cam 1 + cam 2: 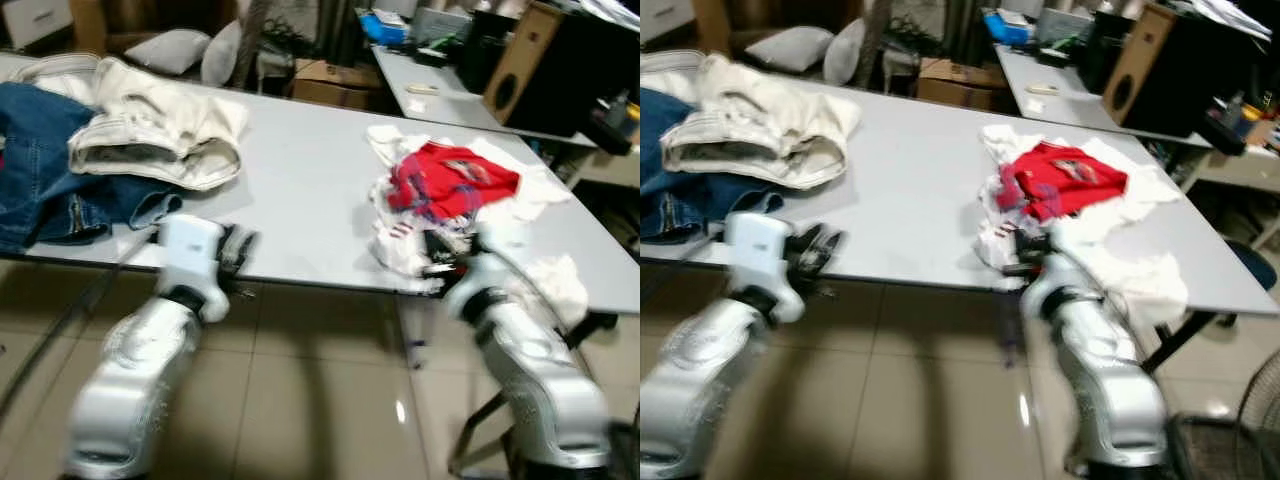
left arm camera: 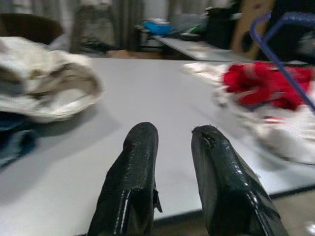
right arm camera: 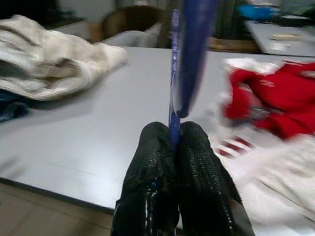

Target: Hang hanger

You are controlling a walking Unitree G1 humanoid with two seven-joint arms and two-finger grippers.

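two silver arms reach over the table (image 1: 300,190) edge. right end effector (image 3: 173,142) pinches a blue hanger (image 3: 189,54) beside red-and-white clothes (image 1: 450,185); left end effector (image 2: 172,147) hangs parted, empty. carrying step; next, find a rail.

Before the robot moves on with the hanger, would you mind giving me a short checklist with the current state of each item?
1. Right gripper shut on the blue hanger: ok, the fingers pinch its thin bar.
2. Left gripper free: ok, open and holding nothing, at the near edge of the table.
3. Hanger free of the clothes: cannot tell; the red and white shirt lies right by the right gripper.
4. Rail or hook to hang it on: cannot tell.
5. Other clothes out of the way: ok, the white trousers and jeans lie at the table's left end.
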